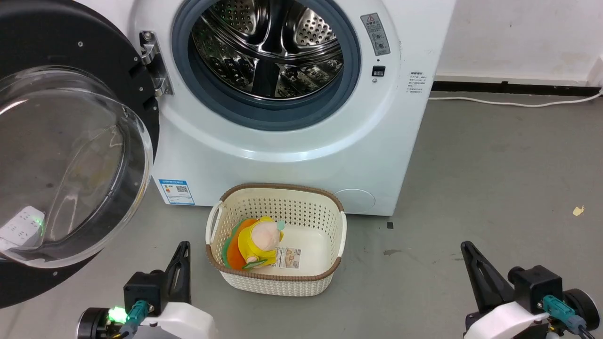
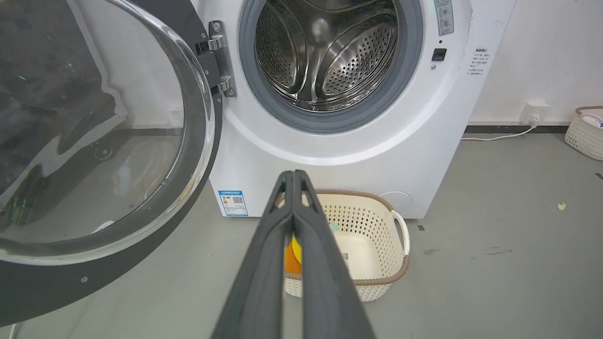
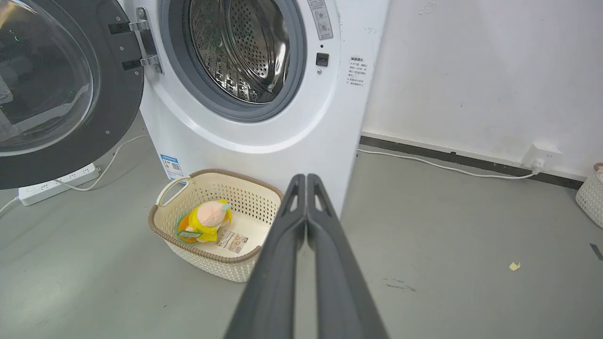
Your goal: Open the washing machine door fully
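Left gripper (image 2: pixel 293 175), right gripper (image 3: pixel 306 176): fingers pressed together, holding nothing, low before the machine.
Washing machine door (image 1: pixel 70 155): swung wide on its hinge, left of the washing machine (image 1: pixel 292 160); task judged essentially done.
Steel drum (image 1: pixel 268 47): no laundry seen.
Cream basket (image 1: pixel 282 187): holds a yellow plush toy (image 1: pixel 256 238).

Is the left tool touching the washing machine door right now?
Apart. Head view: bare grey floor separates the shut left tool from the washing machine door's black rim.
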You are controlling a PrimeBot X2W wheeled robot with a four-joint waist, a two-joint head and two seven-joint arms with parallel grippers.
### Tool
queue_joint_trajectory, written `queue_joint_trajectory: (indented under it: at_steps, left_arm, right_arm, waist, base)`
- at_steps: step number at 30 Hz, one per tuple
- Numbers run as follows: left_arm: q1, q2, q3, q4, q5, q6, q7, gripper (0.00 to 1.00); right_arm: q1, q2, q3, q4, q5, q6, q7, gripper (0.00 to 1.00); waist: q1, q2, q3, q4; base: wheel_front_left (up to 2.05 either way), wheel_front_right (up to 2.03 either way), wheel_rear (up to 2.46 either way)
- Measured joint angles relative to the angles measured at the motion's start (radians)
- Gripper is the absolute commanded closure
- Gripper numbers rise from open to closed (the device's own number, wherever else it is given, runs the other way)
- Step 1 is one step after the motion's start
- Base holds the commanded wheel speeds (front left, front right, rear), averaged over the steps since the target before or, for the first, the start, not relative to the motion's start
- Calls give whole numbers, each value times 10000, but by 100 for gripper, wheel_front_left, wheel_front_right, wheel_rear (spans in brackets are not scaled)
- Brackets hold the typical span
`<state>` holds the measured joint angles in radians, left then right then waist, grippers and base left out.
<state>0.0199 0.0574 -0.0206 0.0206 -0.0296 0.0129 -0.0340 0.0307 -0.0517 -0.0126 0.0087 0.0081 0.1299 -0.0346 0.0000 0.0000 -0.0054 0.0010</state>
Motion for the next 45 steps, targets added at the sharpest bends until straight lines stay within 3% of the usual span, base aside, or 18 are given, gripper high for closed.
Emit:
queue_joint_trajectory:
  at_steps: [45]
  left_arm:
    - [-46, -75, 194, -167, 209, -86, 336, 100]
  right_arm:
    - [-186, 0, 132, -46, -2, 0, 334, 100]
  waist:
    - [0, 0, 55, -10]
  base:
    - [0, 0, 0]
